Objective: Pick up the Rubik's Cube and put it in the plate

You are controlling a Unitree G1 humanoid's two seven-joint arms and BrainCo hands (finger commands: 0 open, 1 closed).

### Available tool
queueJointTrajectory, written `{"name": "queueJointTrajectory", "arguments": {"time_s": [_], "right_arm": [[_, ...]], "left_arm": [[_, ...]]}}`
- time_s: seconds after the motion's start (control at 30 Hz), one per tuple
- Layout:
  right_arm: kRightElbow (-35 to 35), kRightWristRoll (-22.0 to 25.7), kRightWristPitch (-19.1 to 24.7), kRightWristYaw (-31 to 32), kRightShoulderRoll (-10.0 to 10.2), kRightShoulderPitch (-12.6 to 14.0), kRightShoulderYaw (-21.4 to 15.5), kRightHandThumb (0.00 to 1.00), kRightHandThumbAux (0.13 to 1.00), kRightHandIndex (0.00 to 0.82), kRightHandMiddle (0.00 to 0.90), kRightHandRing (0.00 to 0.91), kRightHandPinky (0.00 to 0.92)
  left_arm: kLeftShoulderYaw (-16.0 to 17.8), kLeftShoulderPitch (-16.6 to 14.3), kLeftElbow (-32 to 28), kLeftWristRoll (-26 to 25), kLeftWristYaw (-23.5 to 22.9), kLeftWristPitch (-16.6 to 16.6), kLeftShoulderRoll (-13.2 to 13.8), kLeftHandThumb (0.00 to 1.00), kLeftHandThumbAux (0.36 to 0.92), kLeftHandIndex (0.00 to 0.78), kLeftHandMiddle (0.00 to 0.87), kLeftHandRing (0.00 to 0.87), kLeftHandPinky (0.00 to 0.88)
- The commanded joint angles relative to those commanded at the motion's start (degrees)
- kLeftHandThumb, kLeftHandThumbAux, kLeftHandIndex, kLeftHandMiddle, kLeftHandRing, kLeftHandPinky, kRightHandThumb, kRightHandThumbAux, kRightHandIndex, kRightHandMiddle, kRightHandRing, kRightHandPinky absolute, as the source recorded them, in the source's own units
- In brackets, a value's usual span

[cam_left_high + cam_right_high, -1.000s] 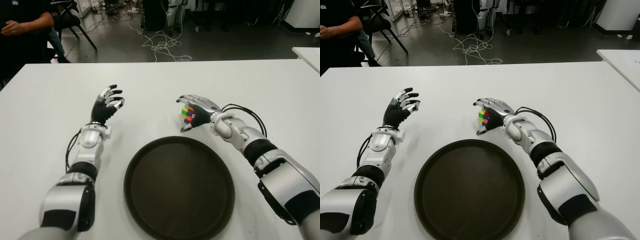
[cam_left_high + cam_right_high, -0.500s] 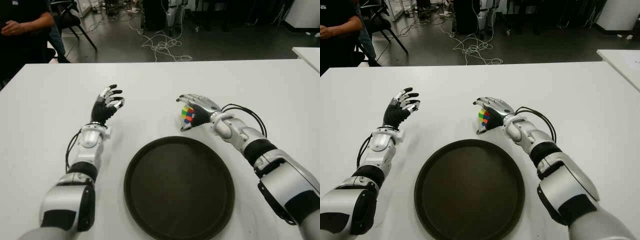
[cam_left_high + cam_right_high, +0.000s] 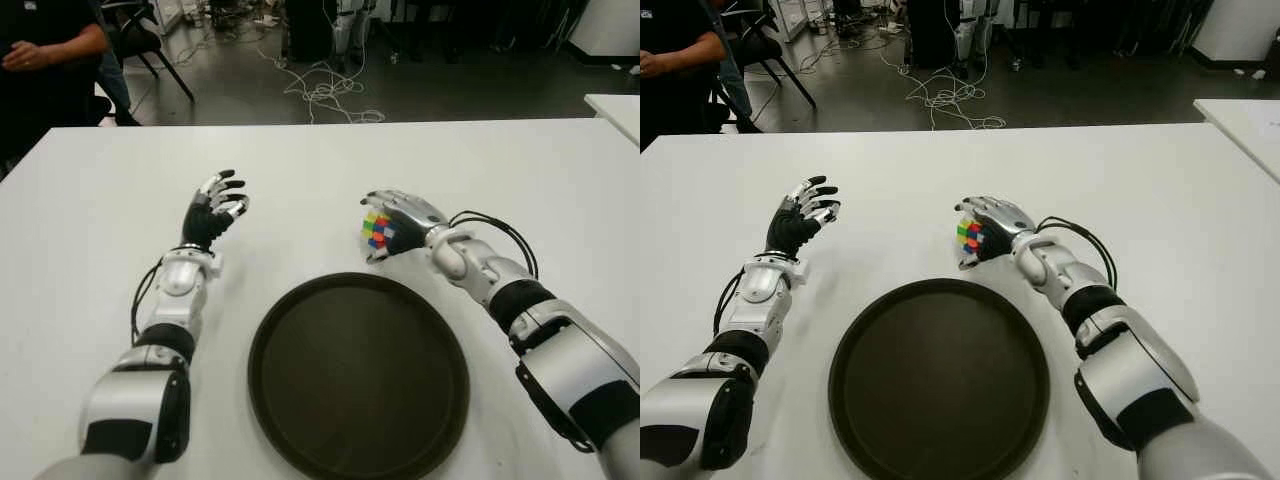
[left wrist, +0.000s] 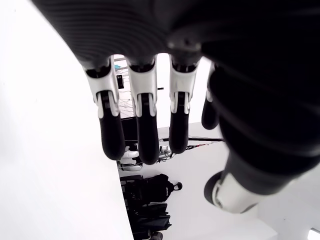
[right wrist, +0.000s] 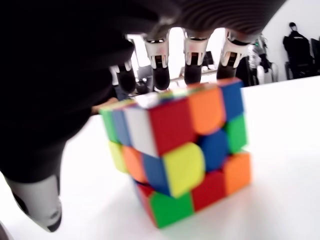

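The Rubik's Cube (image 3: 377,230) stands on the white table (image 3: 300,170) just beyond the far right rim of the round dark plate (image 3: 360,380). My right hand (image 3: 400,215) cups it from the right. In the right wrist view its fingers (image 5: 195,65) curl over the cube's (image 5: 180,155) top far edge while the thumb (image 5: 37,200) stays apart from the cube's side. The cube's underside meets the table. My left hand (image 3: 212,212) shows left of the plate with fingers spread (image 4: 140,125) and nothing in it.
A person in dark clothes (image 3: 40,60) sits at the table's far left corner. Cables (image 3: 320,90) and chairs lie on the floor beyond the far edge. Another white table (image 3: 615,105) shows at the right.
My right hand's fingers have drawn a little to the right, closer over the cube. The cube has barely shifted. The left hand has not moved.
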Motion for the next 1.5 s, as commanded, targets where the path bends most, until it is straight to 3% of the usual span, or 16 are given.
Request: {"name": "queueJointTrajectory", "arguments": {"time_s": [0.63, 1.13, 1.5], "right_arm": [[2.6, 1.0, 0.2, 0.9, 0.6, 0.5, -1.6, 0.000, 0.743, 0.000, 0.000, 0.002, 0.030], [3.6, 1.4, 0.4, 1.0, 0.9, 1.8, -2.1, 0.000, 0.729, 0.000, 0.000, 0.031, 0.069], [4.1, 0.3, -0.2, -0.7, 1.0, 2.4, -1.2, 0.000, 0.752, 0.023, 0.027, 0.064, 0.087]], "left_arm": [[-0.1, 0.1, -0.2, 0.1, 0.1, -0.1, 0.0, 0.100, 0.783, 0.188, 0.265, 0.288, 0.355], [-0.1, 0.3, -0.5, 0.0, 0.3, -0.2, -0.4, 0.080, 0.758, 0.184, 0.261, 0.291, 0.349], [-0.2, 0.3, -0.6, 0.2, 0.7, -0.3, -0.5, 0.111, 0.785, 0.181, 0.262, 0.285, 0.342]]}}
